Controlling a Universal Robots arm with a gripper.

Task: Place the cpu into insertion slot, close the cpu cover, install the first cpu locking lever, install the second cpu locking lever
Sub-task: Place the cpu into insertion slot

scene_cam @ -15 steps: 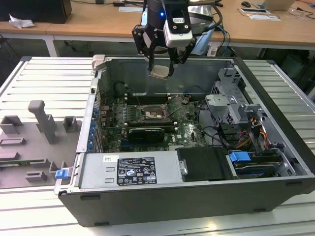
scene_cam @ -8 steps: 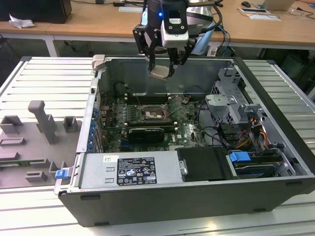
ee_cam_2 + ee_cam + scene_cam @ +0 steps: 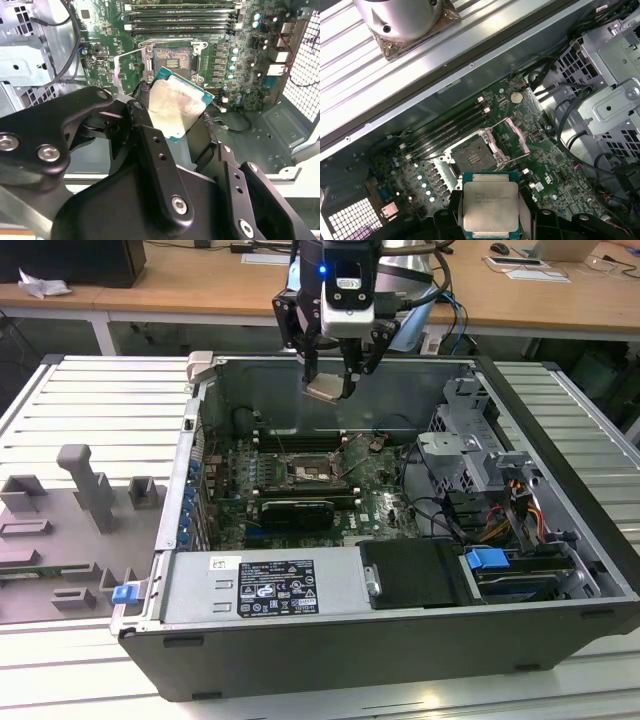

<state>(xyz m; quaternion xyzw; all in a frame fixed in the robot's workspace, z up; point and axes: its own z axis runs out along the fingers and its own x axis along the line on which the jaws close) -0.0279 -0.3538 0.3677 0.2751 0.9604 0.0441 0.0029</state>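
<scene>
Black gripper (image 3: pixel 176 112) clamped on the cpu (image 3: pixel 175 102), two chip edges hidden behind its fingers.
Pale matte metal square, green rim, held above the uncovered dark insertion slot (image 3: pixel 472 155); thin silver cpu cover (image 3: pixel 516 136) raised beside it.

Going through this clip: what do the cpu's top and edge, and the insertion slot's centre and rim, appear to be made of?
The cpu: the top looks like pale silver-grey metal with a matte, slightly brushed finish and a soft sheen. Its thin edge is teal-green, probably circuit-board laminate. The insertion slot: the centre is dark and dull, likely plastic. The rim is bright silver and catches the light, so it is apparently bare metal.
</scene>
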